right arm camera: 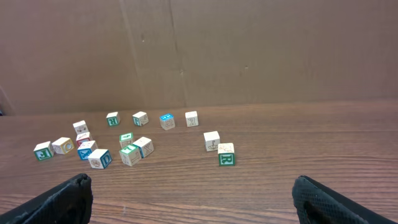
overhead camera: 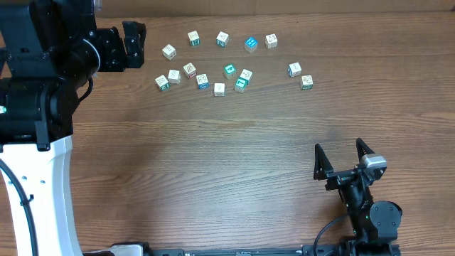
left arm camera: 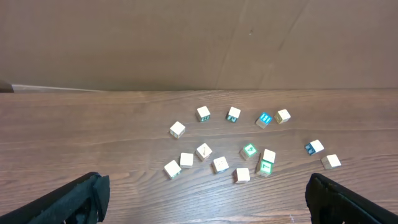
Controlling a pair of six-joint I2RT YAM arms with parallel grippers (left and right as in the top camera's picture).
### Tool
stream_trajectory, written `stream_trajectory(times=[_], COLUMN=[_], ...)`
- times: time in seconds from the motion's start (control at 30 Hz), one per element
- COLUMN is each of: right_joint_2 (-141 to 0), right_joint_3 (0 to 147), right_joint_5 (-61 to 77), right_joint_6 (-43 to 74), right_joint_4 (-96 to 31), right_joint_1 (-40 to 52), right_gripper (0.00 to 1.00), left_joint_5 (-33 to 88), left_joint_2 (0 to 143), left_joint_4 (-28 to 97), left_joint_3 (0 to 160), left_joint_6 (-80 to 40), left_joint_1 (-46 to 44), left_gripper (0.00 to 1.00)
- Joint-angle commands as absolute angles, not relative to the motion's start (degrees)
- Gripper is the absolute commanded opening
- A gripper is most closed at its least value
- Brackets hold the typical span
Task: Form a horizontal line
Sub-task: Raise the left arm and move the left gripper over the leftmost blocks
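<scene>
Only writing I can actually read is a green R on the front of one cube (right arm camera: 226, 159), the one nearest my right wrist camera. The rest of the cubes (overhead camera: 202, 80) have small green, blue and red marks on their tan and white faces, but those are too tiny to make out. Room-wise, the whole bunch sits at the far side of the bench (overhead camera: 234, 163), close to the brown cardboard wall (right arm camera: 249, 50) behind it. There's a wide stretch of wood grain between them and my right gripper (overhead camera: 339, 149). That one sits near the front edge with its jaws spread all the way and nothing in them. My left gripper (overhead camera: 136, 45) is just off the left end of the bunch, near the leftmost cubes, also wide open and holding nothing. The horizontal line isn't formed yet, the cubes are all loose. The closest thing to it is the far row (overhead camera: 222, 39): four cubes roughly level along the back, gaps between all of them (the blue-topped cube (overhead camera: 250, 44) is third from the left). In front of that is a messier scatter. Near its middle a teal-topped cube (overhead camera: 241, 84) touches a pale one, and two more (overhead camera: 294, 69) sit apart on the right.
</scene>
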State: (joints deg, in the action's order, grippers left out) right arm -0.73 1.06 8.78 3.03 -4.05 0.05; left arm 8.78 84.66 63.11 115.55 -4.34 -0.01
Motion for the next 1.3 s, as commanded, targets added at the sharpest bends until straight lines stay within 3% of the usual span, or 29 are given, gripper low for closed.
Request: stream_trajectory(times=[0.0,0.57,1.2,1.27], right_joint_2=[-0.16,-0.16,-0.16,-0.16], right_joint_3=[0.45,0.45,0.45,0.45], right_joint_5=[9.1,9.1,9.1,9.1], right_joint_6=[3.36,3.36,3.36,3.36], right_joint_4=[-3.77,-3.77,-3.77,-3.75], right_joint_1=[0.36,0.36,0.36,0.36], right_gripper=[1.0,1.0,1.0,1.0], left_joint_5=[8.4,9.3,11.66,11.68], left_joint_2=[85.12,85.12,90.26,91.59], left_joint_4=[63.22,63.16,74.56,75.64], left_joint_3=[116.84,116.84,116.73,116.73], left_joint_6=[-4.29,-4.36,-4.29,-4.29], left_joint_1=[0.08,0.01,-0.03,-0.03], left_gripper=[1.0,0.99,1.0,0.97])
